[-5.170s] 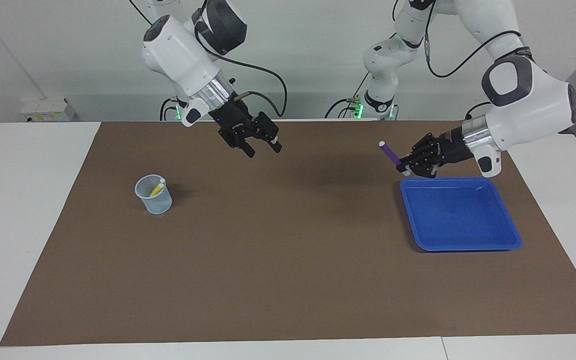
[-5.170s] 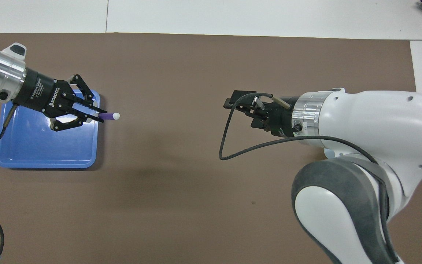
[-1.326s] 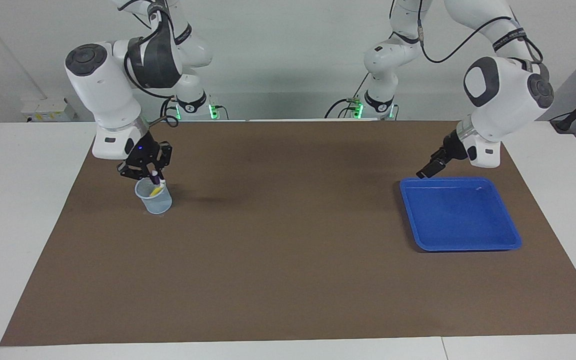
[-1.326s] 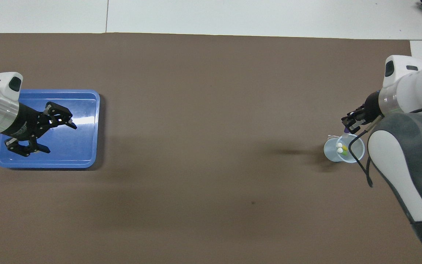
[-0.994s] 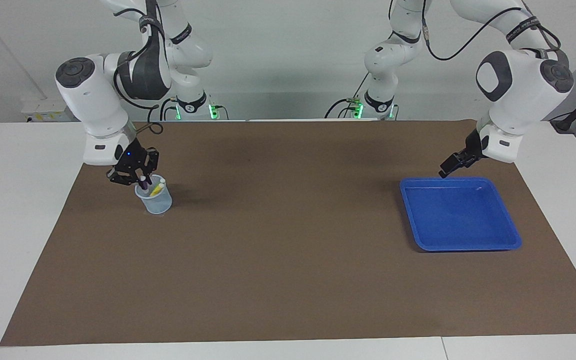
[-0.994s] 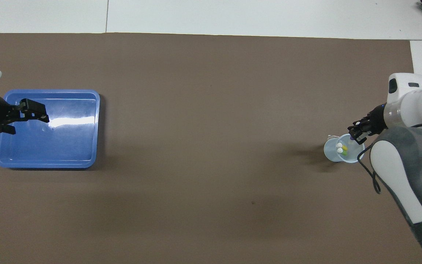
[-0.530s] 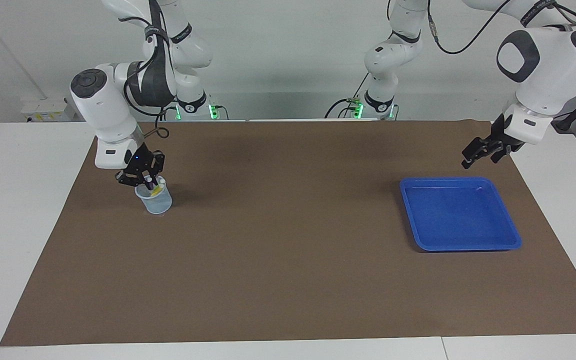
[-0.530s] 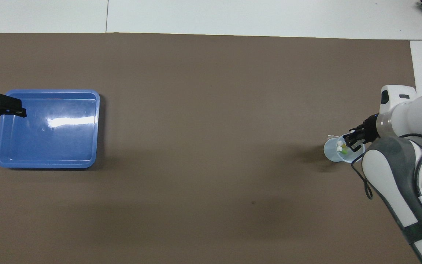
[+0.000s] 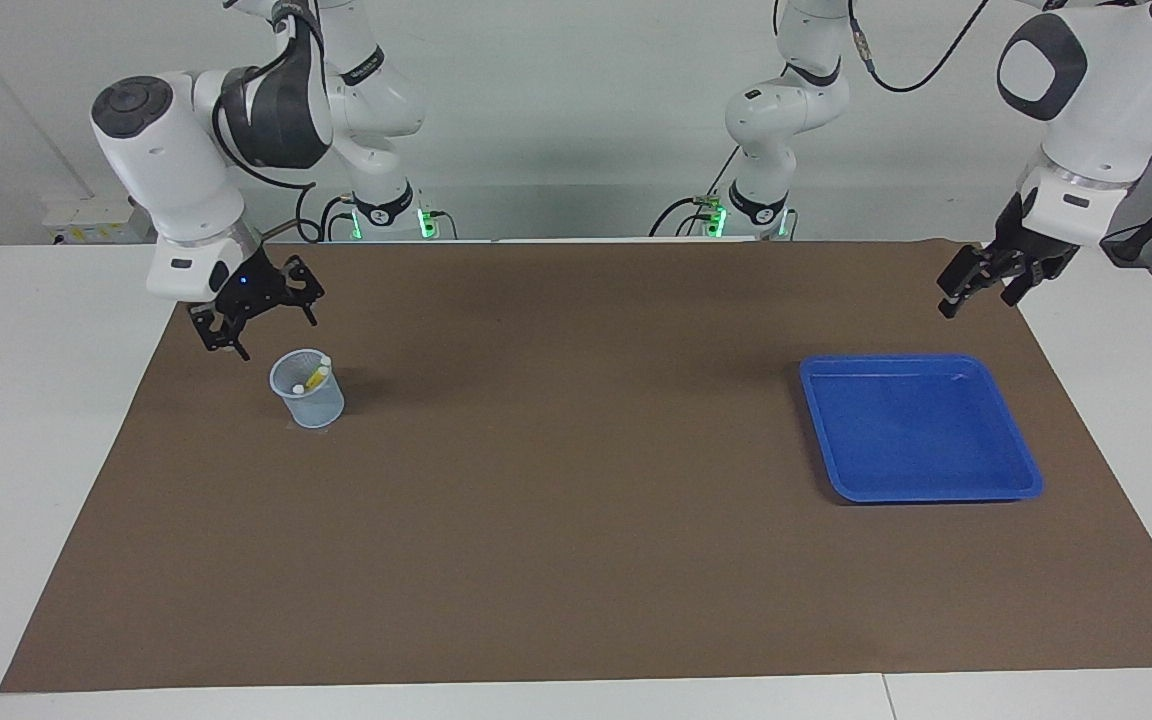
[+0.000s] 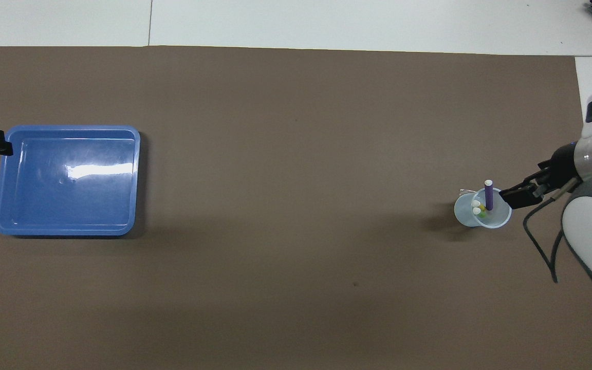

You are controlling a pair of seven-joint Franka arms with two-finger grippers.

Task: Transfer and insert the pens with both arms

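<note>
- Purple pen (image 10: 489, 198): violet barrel, whitish tip.
- Yellow pen (image 9: 314, 379): yellow body, pale end.
- Green pen (image 10: 481, 214): a bright green patch in the cup.
- Cup (image 9: 308, 400): translucent pale blue.
- Tray (image 9: 921, 428): solid bright blue, white glare streak.
- Mat (image 9: 576, 520): plain dull brown.
- Table (image 9: 36, 400): white around the mat.
- Right gripper (image 9: 258, 313) and left gripper (image 9: 988, 283): black, on glossy white arms.

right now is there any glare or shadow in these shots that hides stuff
Overhead view: a white streak of glare lies across the floor of the blue tray, hiding nothing; the cup casts a soft shadow toward the left arm's end. Facing view: the tray's glare is only a faint line near its rim nearest the robots; the cup throws a small shadow on the brown mat.
</note>
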